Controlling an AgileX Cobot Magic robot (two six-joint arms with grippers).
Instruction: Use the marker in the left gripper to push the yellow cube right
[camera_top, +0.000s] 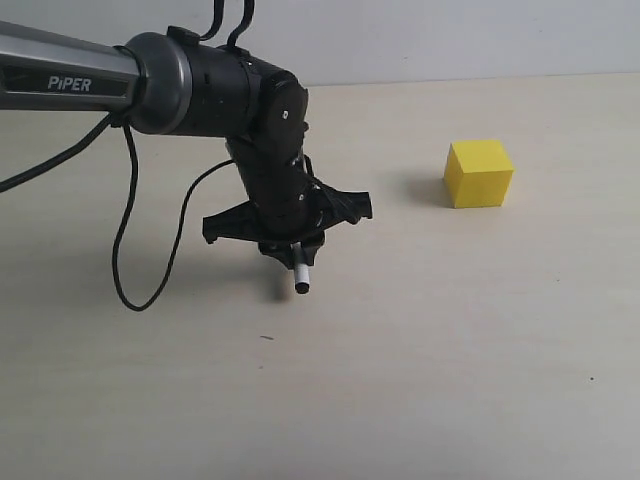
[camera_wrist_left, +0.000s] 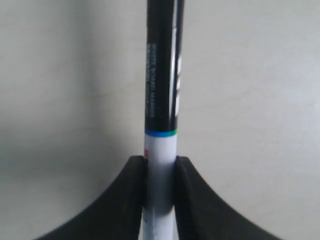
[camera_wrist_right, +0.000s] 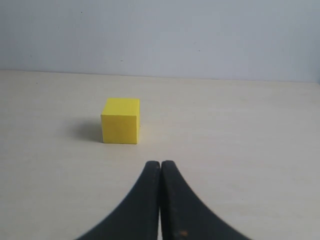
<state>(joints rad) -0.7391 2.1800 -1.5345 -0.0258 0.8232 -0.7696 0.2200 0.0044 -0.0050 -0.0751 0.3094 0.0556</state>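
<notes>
The yellow cube (camera_top: 479, 173) sits on the pale table at the right, also seen in the right wrist view (camera_wrist_right: 120, 120). My left gripper (camera_top: 293, 243) points down at the table's middle-left, shut on the marker (camera_top: 301, 272), whose white end with a black tip pokes out just above the tabletop. In the left wrist view the marker (camera_wrist_left: 161, 100) stands between the black fingers (camera_wrist_left: 131, 200), its white barrel clamped and its dark printed part beyond. The cube lies well to the right of the marker, apart from it. My right gripper (camera_wrist_right: 160, 165) is shut on nothing, well away from the cube.
A black cable (camera_top: 125, 230) loops down from the left arm (camera_top: 80, 75) onto the table at the left. A pale wall (camera_top: 450, 35) bounds the table's far edge. The right arm does not show in the exterior view.
</notes>
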